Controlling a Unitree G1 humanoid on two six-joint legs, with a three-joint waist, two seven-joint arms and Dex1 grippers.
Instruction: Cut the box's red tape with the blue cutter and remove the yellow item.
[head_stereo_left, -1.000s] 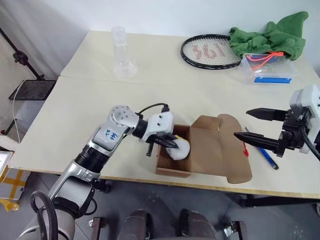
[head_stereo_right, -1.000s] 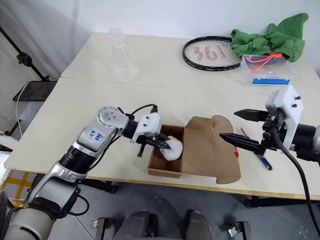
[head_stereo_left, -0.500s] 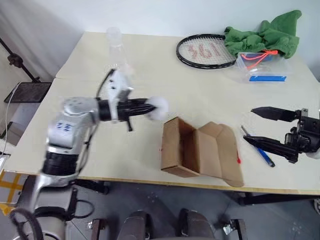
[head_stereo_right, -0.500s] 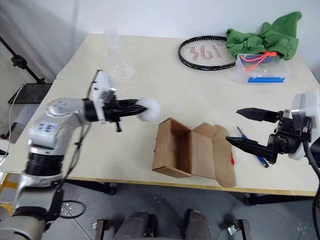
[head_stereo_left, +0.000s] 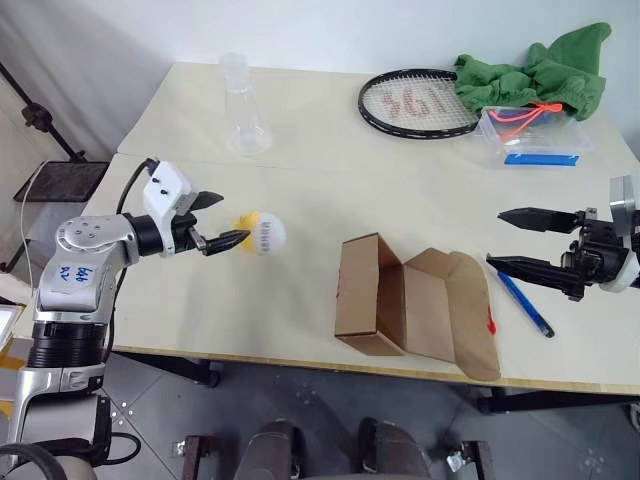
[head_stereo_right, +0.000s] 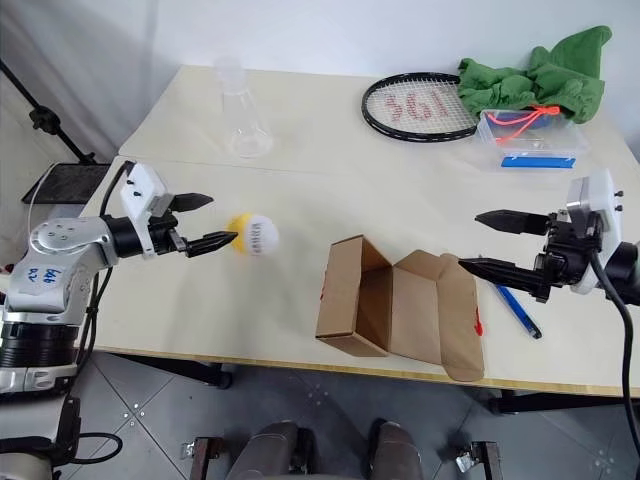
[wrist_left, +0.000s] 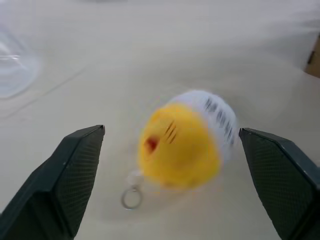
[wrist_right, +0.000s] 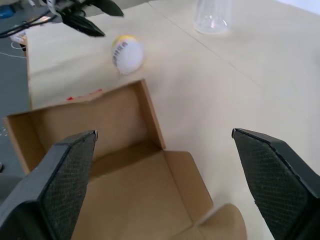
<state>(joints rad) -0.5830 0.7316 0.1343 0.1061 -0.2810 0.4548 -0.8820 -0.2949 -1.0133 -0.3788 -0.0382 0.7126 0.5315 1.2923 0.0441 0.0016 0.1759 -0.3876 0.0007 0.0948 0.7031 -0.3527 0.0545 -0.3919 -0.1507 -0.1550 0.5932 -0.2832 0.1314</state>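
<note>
The brown box (head_stereo_left: 365, 295) lies open on its side near the table's front edge, flaps spread to the right. A bit of red tape (head_stereo_left: 490, 322) clings to the outer flap's edge. The yellow item (head_stereo_left: 262, 233), a yellow-and-white ball with a small ring, sits left of the box, just past the fingertips of my open left gripper (head_stereo_left: 235, 216); it is blurred, and I cannot tell whether it rests on the table. My right gripper (head_stereo_left: 494, 237) is open and empty to the right of the box. The blue cutter (head_stereo_left: 525, 305) lies on the table beneath it.
A clear flask (head_stereo_left: 240, 105) stands at the back left. A racket (head_stereo_left: 420, 102), a green cloth (head_stereo_left: 540, 70) and a clear container with a blue label (head_stereo_left: 535, 140) sit at the back right. The table's front edge (head_stereo_left: 300, 362) runs just in front of the box.
My left gripper lifted the yellow item out of the box, swung it left and opened. The box tipped onto its side. The right gripper stayed open.
</note>
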